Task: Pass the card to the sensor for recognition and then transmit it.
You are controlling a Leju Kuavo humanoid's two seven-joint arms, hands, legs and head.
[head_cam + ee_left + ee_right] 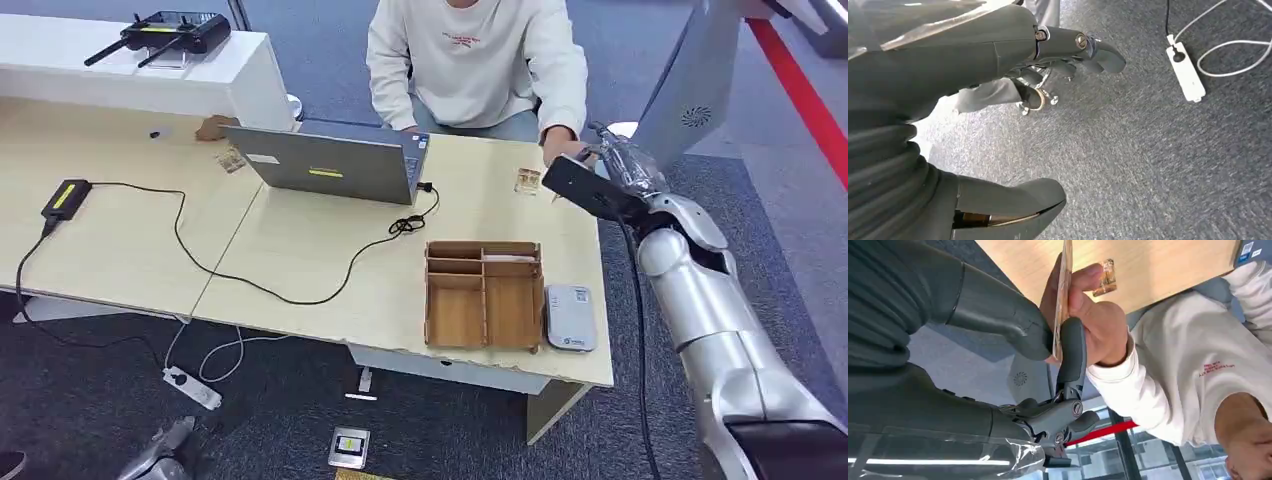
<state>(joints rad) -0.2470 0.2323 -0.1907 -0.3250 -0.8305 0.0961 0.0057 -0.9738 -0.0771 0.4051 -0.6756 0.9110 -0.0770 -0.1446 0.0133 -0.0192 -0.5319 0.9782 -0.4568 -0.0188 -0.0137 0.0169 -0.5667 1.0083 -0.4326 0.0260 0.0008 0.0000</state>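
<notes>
The robot's right hand [1048, 340] was raised past the far right corner of a pale wooden table [300, 250], pinching a thin card [1064, 295] edge-on between its thick grey thumb and a darker finger. A person in a white sweatshirt [480, 60], seated across the table, had a hand [1093, 315] on the same card, thumb and fingers closed on its other end, so both held it at once. A second small card [527, 181] lay on the table just beside them.

Nearer the robot, a wooden compartment tray [485, 295] sat on the table with a white card sensor [570, 318] touching its right side. An open laptop [335, 165] stood in front of the person, its cable trailing across the table.

The left hand [998, 60] hung low over grey carpet, grasping nothing, fingers loosely curled and apart from the thumb, near a white power strip [1187, 72].
</notes>
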